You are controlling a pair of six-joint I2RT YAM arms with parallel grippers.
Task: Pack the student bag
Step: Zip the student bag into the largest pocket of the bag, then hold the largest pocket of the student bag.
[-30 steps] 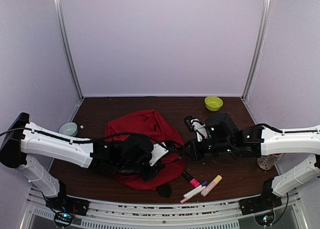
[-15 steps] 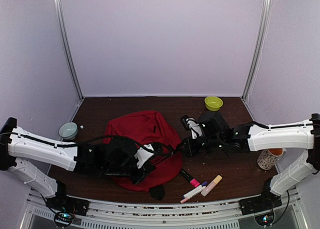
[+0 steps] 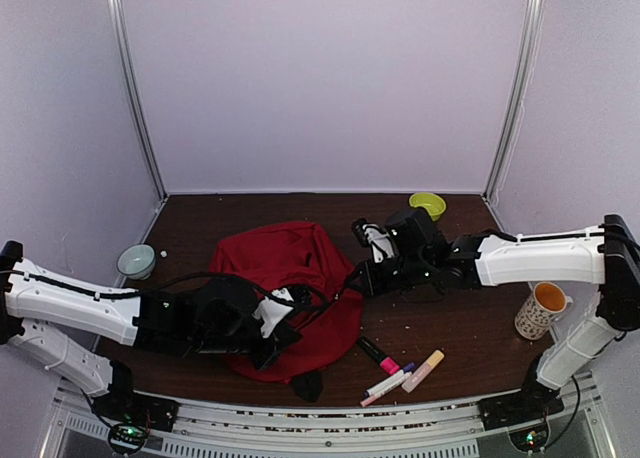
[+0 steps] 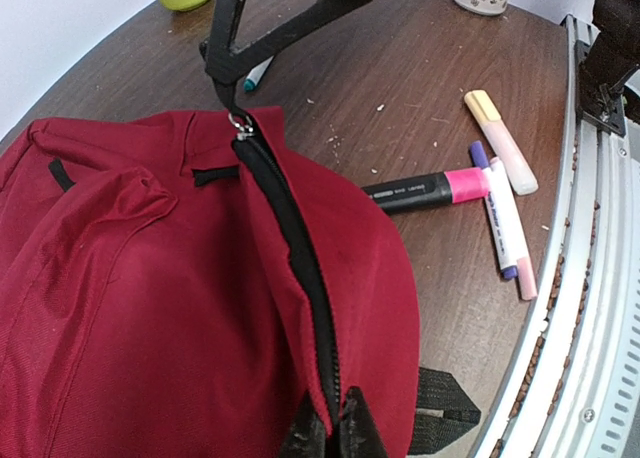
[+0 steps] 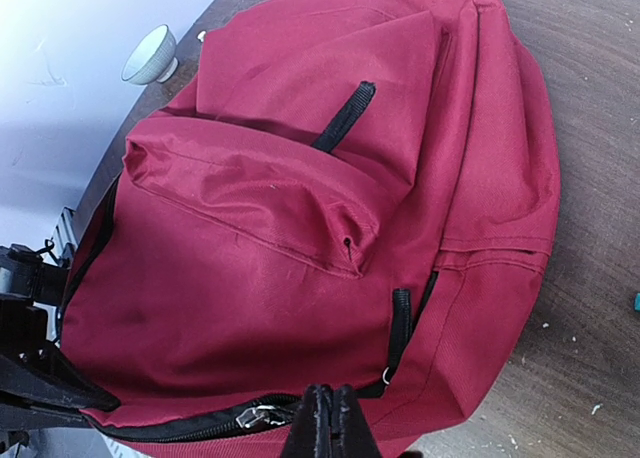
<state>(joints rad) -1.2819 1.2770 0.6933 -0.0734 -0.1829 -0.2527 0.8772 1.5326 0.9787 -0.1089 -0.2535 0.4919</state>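
Student bag [image 3: 290, 258] lies at table centre in top view. Left gripper [image 4: 326, 430] is pinched tight on bag's zipper seam at bottom edge of frame; I judge it anchors fabric against pull. Right gripper [image 4: 235, 88] is clamped on zipper pull [image 4: 241, 125], upper left in left wrist view. Left wrist view shows black zipper track [image 4: 290, 238] and yellow-capped highlighter [image 4: 500, 143]. Right wrist view shows front pocket [image 5: 250, 208].

No legible text in any view. Black-barrelled marker with pink cap [image 4: 425, 188]: white print line on barrel (too small to read).
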